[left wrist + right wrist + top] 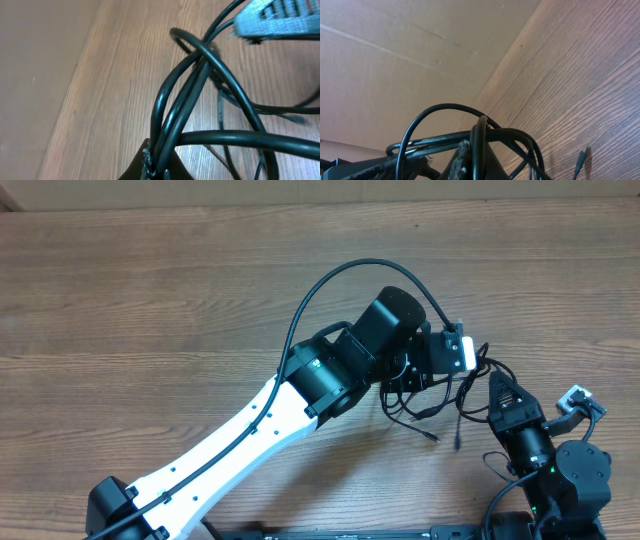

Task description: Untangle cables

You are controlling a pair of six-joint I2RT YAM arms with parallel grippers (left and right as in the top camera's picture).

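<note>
Black cables (pixel 192 85) bunched close in wrist cams, full spread overhead

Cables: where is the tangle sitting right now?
In the overhead view the cables are bunched right of centre above the table, between the left pincer and the right pincer, both shut on strands; two loose plug ends trail toward the near edge.

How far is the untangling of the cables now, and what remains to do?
Done: nothing visible yet; the cables cross each other in one knotted bunch above the table. In hand: the left gripper is shut on several strands, and the right gripper is shut on loops beside it. Left: pull the strands apart and lay each one out separately.
</note>
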